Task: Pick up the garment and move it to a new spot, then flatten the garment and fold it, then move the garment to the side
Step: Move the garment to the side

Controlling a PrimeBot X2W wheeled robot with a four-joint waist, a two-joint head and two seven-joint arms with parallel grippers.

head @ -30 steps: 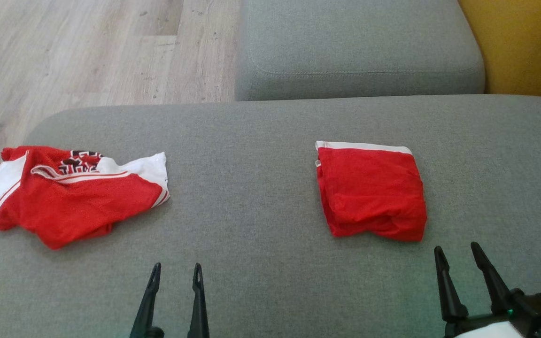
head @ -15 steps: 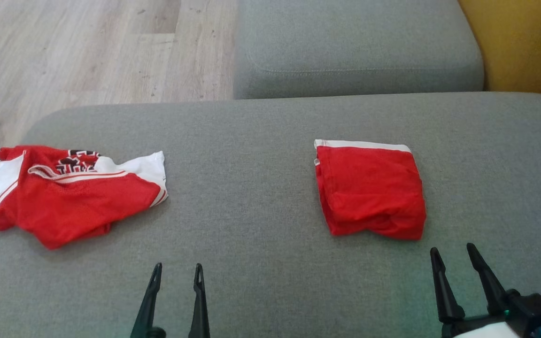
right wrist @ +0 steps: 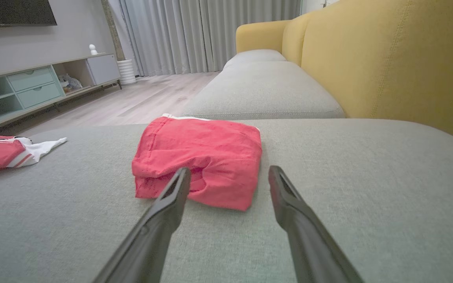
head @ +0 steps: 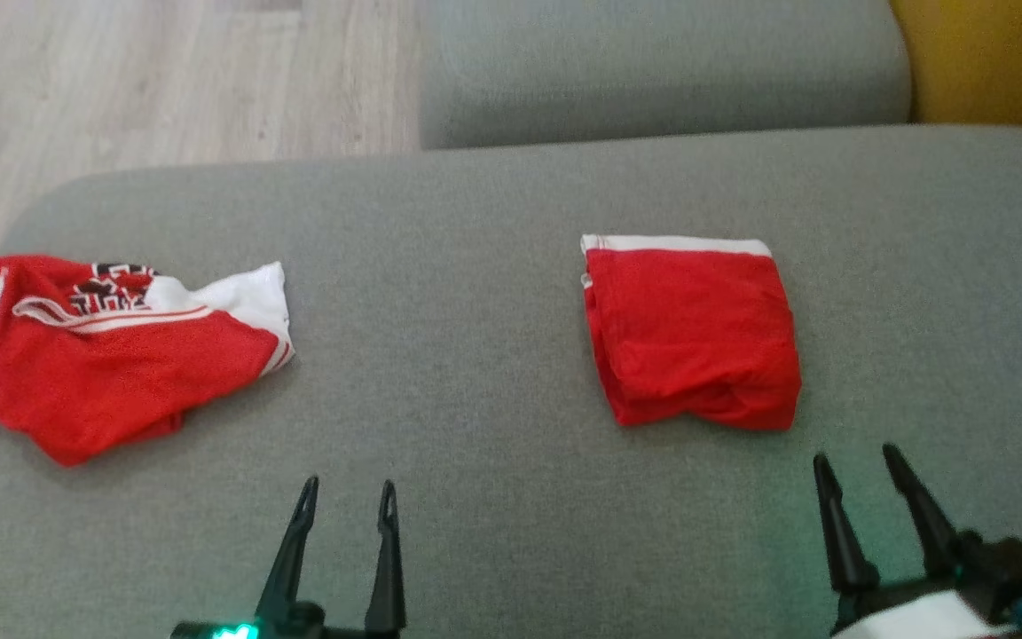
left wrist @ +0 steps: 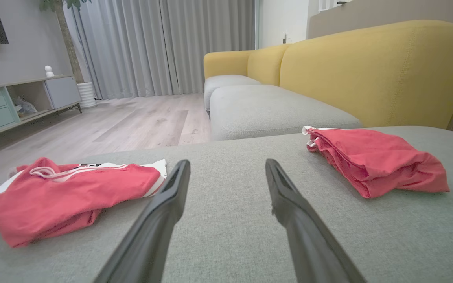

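Grey woven sofa seating (head: 475, 355) fills most of the head view, a broad near cushion with a second grey cushion (head: 653, 80) butting up beyond it, pale wood-plank floor (head: 165, 80) at the upper left and a strip of mustard-yellow upholstery (head: 990, 62) at the upper right. The wrist views open up the room behind: that yellow is a rounded sofa backrest (left wrist: 368, 70), long grey curtains (left wrist: 163, 47) hang at the far wall, and a low cabinet with mint-green drawers (right wrist: 34, 84) stands along the side wall under a dark screen (right wrist: 14, 11).

On the near cushion, a crumpled red-and-white mesh jersey (head: 112, 355) lies at the left edge, black lettering showing from above. Well apart from it, toward the right, sits a folded red garment with a white band along its far edge (head: 693, 337); the right wrist view shows its near edge bulging and loosely layered.

The left claw (head: 348, 493) hovers over bare cushion between the two garments, fingers spread and empty (left wrist: 227, 163). The right claw (head: 856, 457) stands just in front of the folded garment, likewise spread and gripping nothing (right wrist: 229, 169).
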